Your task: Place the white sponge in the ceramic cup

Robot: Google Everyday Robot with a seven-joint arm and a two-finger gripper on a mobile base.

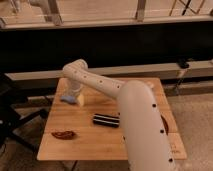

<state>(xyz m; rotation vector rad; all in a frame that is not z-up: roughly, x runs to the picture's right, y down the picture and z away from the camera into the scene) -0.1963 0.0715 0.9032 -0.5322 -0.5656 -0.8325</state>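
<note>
No text, label, brand or number can be read anywhere, neither on the wooden surface [100,142] nor on anything it carries. The pincer [69,98] is low near the surface's far left corner, jaws apart, with no legible marking.
</note>
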